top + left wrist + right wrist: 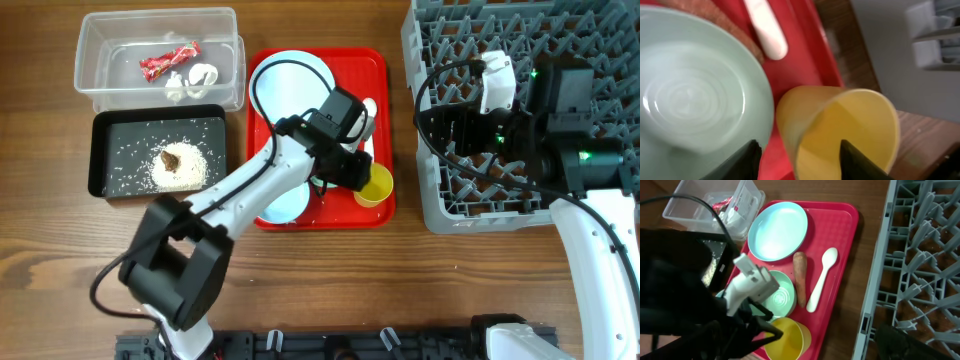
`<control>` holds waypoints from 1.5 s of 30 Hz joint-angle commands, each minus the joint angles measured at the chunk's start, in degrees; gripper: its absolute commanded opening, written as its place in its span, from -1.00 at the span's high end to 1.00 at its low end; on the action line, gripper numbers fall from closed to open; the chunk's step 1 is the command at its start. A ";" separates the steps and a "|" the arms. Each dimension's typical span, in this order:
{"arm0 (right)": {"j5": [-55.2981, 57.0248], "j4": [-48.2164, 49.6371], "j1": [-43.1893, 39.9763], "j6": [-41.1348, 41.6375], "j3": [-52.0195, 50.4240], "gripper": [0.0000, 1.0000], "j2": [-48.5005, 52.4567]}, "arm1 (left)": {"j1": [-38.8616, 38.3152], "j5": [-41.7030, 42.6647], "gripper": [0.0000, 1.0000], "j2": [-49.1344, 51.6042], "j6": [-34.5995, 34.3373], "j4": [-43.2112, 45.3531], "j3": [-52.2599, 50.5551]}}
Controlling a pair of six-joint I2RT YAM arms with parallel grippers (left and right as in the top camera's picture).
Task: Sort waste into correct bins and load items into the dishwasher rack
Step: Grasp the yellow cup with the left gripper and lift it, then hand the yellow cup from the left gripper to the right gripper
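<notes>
My left gripper (pixel 362 178) is open at the yellow cup (pixel 377 185) on the red tray's front right corner. In the left wrist view its fingers (pixel 802 160) straddle the cup's near wall (pixel 840 130), one inside and one outside. The pale green bowl (pixel 690 100), white spoon (pixel 765 30) and orange carrot (pixel 799 277) lie beside it. The pale blue plate (pixel 290 80) and pale blue bowl (pixel 280 205) are on the tray too. My right gripper (pixel 440 128) hovers open and empty over the grey rack's (pixel 520 60) left side.
The clear tub (pixel 90 85) at the back left holds the red wrapper (pixel 168 60) and white tissue (pixel 195 78). The black tub (pixel 97 150) in front of it holds rice (pixel 185 172) and a brown scrap (pixel 172 156). The red tray (pixel 380 70) sits between tubs and rack.
</notes>
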 commanded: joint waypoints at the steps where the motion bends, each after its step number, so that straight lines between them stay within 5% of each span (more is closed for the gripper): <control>1: -0.90 0.11 0.09 0.17 -0.07 -1.00 0.55 | -0.44 -1.51 0.31 1.42 -0.09 0.48 0.63; 3: -0.92 0.17 0.09 0.17 -0.07 -0.99 0.55 | -0.50 -1.51 0.43 1.42 -0.09 0.48 0.63; 6: -0.92 -0.04 0.09 0.22 -0.07 -0.99 0.55 | -0.72 -1.53 0.92 1.42 -0.09 0.55 0.63; 10: -0.96 -0.07 0.09 0.31 -0.07 -0.99 0.55 | 0.74 1.86 0.92 0.33 -0.11 0.48 0.83; 14: -5.29 1.55 0.09 0.39 -0.07 -0.99 0.55 | 11.17 16.09 0.92 -6.86 -1.86 0.15 0.87; 19: -18.23 8.04 0.20 0.37 -0.07 -1.00 1.53 | 28.76 50.84 0.92 -11.10 -1.14 3.43 0.85; 25: -39.52 19.69 4.63 -2.80 -0.07 -0.98 8.70 | 33.16 69.02 0.92 -11.08 -1.16 9.18 0.85; 28: -48.09 28.04 8.02 -2.71 -0.07 -0.98 12.11 | 33.16 70.14 0.92 -11.08 -1.18 9.29 0.85; 35: -44.15 36.15 15.02 -0.85 -0.07 -0.97 14.05 | 30.95 70.73 0.92 -11.08 -1.16 9.33 0.85; 38: -44.15 36.20 15.41 -0.87 -0.07 -0.69 14.05 | 30.84 70.73 0.92 -11.08 -1.16 9.57 0.85; 45: -44.17 36.54 15.41 -1.14 -0.07 -0.37 14.05 | 30.84 70.10 0.92 -11.08 -1.18 9.51 0.85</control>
